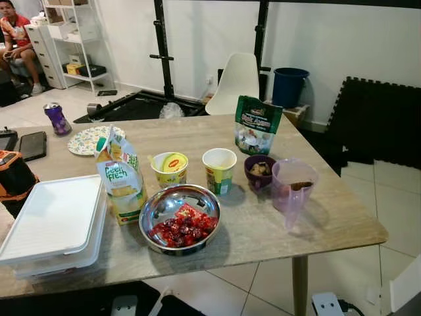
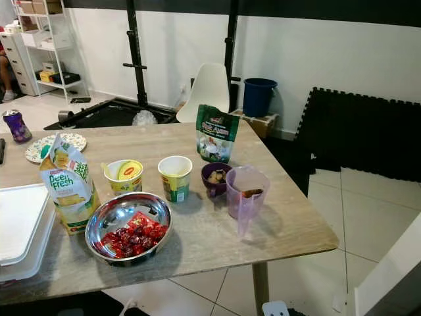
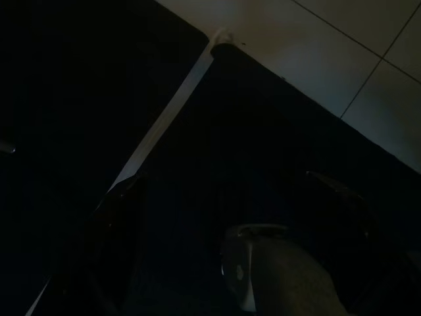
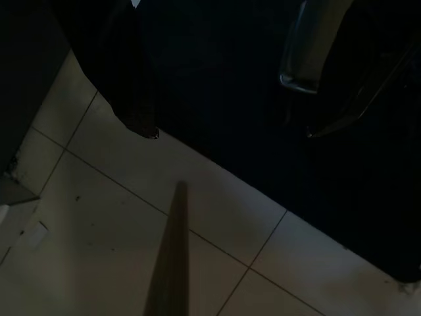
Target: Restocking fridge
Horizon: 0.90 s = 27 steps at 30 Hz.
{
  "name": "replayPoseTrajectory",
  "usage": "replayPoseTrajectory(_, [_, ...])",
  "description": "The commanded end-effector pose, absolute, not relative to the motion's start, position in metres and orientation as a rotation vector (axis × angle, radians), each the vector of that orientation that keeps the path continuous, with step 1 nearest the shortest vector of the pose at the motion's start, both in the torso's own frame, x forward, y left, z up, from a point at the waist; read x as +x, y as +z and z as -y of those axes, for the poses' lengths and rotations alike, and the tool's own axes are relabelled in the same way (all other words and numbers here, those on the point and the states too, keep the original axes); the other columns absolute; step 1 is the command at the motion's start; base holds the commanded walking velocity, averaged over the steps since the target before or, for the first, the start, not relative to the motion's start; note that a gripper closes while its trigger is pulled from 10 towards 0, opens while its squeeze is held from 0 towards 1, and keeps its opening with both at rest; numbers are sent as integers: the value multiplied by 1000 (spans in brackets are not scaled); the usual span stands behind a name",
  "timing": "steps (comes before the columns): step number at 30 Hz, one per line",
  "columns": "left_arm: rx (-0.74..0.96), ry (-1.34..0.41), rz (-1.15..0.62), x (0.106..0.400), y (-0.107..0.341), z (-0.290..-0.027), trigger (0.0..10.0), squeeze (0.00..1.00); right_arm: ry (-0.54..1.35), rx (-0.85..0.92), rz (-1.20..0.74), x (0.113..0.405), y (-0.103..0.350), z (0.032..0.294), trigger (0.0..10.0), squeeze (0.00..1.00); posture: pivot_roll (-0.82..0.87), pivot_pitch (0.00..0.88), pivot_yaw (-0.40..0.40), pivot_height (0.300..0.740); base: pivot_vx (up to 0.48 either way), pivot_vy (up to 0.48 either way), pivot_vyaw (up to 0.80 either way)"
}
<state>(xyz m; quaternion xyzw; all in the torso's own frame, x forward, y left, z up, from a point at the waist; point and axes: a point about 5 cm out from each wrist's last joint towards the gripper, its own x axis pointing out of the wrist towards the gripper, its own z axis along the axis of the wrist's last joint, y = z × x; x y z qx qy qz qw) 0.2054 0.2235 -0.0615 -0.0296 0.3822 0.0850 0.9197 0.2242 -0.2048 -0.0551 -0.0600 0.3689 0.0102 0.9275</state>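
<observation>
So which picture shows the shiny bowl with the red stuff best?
The left eye view: the metal bowl sits near the middle there, its red contents plain. The right eye view shows it too, further left. Both wrist views look down at dark floor tiles under the table.

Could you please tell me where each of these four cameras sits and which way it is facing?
Left eye view: on the head, looking forward and down at the wooden table with a steel bowl of red fruit.
Right eye view: beside it, same table, bowl and yellow juice carton.
Left wrist view: on the hanging left arm, facing dim floor tiles; two dark fingers show.
Right wrist view: facing floor tiles; two dark fingers show.
Both eye views share the green snack pouch.
</observation>
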Motion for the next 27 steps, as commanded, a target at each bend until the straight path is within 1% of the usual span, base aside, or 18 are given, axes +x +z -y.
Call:
replayPoseTrajectory(1, [-63, 173, -806, 200, -65, -222, 10000, 0, 25, -128, -769, 220, -58, 205, 10000, 0, 5, 108, -3, 740, 0, -334, 0])
replayPoseTrajectory(2, [-63, 173, -806, 200, -65, -222, 10000, 0, 25, -128, -769, 220, -58, 205, 10000, 0, 5, 108, -3, 740, 0, -334, 0])
replayPoseTrajectory(27, [-92, 209, -785, 198, -64, -225, 10000, 0, 39, -136, -769, 222, -57, 205, 10000, 0, 13, 120, -17, 740, 0, 0, 0])
